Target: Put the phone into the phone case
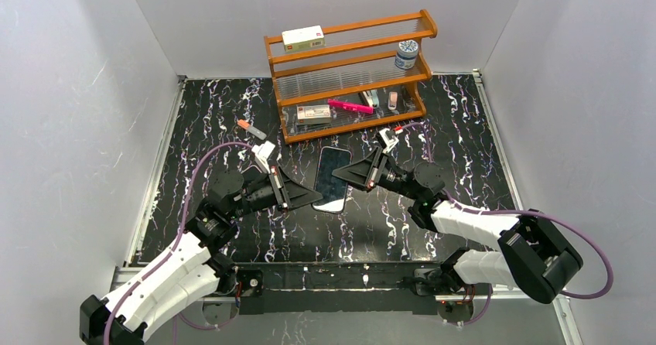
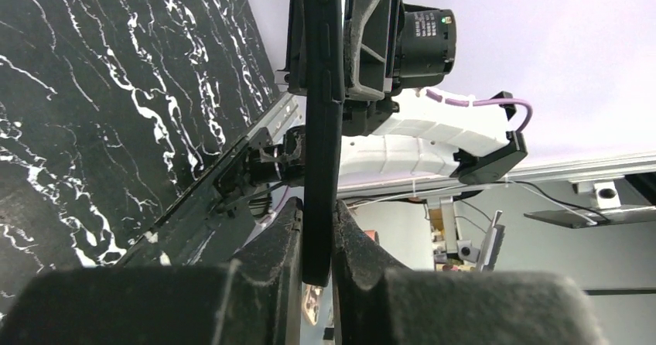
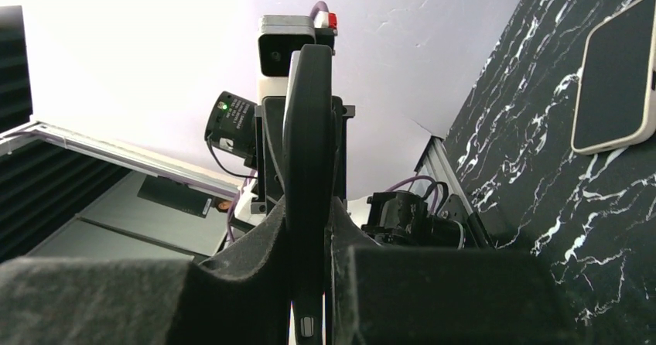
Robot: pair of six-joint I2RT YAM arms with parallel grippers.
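**Two claws on one phone.** The phone (image 1: pixel 333 176), screen up, was held level above the table (image 1: pixel 371 229), in front of the wooden rack (image 1: pixel 275 90). The left claw (image 1: pixel 317 198) was clamped on one long edge and the right claw (image 1: pixel 346 173) on the opposite edge. Both wrist views showed a thin dark strip, edge-on between the fingers — whether the phone case was around it could not be told. A pale-rimmed slab (image 3: pixel 615 74) lay flat on the table, apart.
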